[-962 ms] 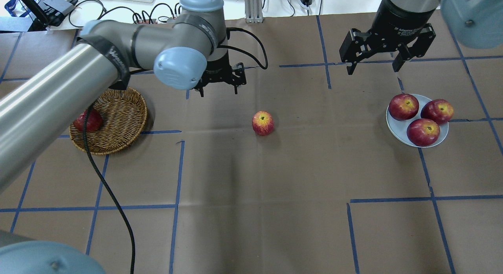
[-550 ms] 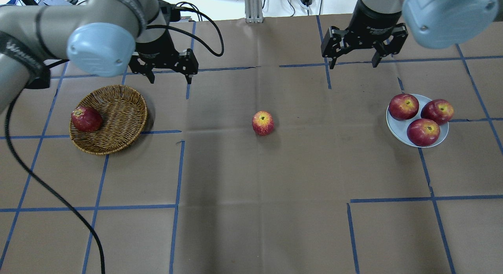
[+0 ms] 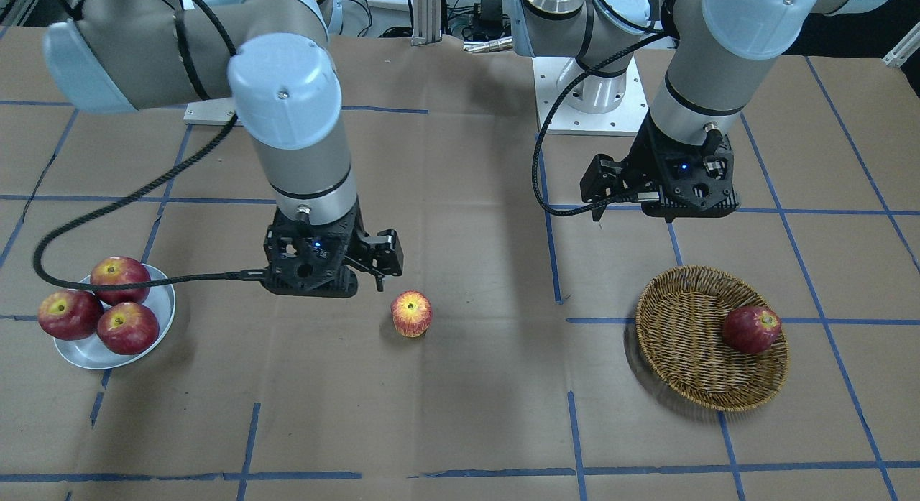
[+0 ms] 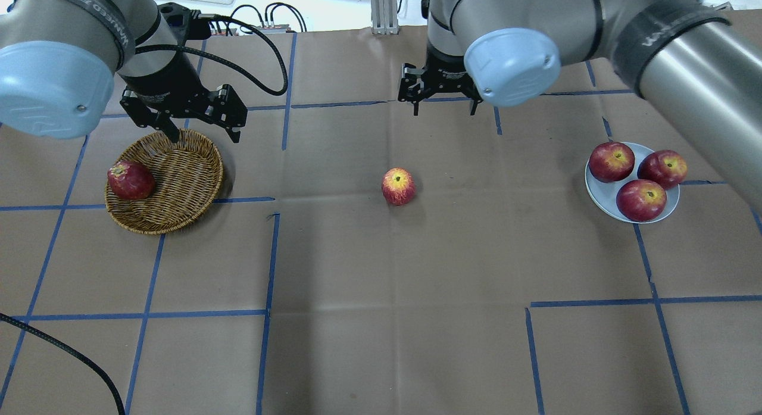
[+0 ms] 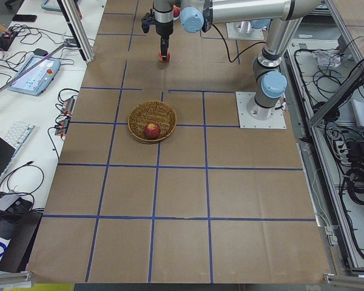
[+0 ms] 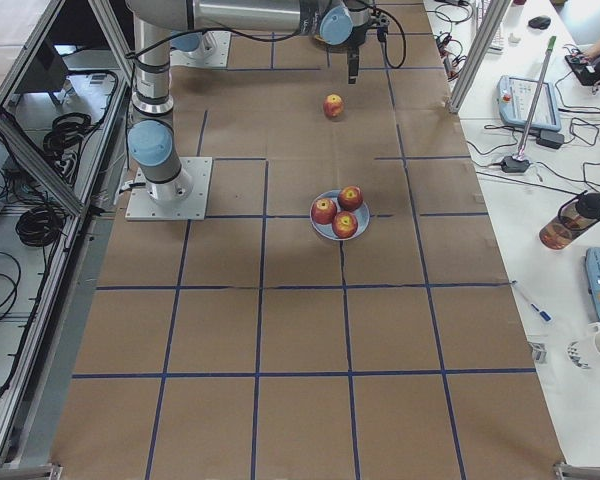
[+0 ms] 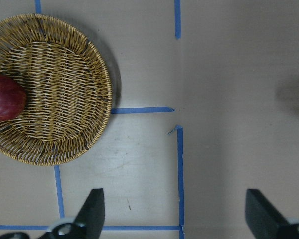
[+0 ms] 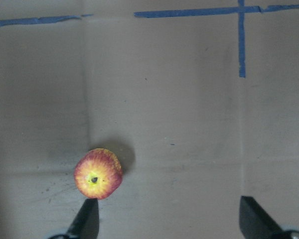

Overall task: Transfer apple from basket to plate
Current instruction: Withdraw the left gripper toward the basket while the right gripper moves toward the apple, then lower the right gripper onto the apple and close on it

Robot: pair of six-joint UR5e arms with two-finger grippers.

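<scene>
Overhead exterior: upright apple (image 4: 398, 187), orange-red streaks, yellowish top around the stem

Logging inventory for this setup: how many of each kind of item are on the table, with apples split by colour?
Dark red apples: 4
Streaked orange-yellow apple: 1
Wicker basket: 1
Pale grey plate: 1
Total: 7
</scene>
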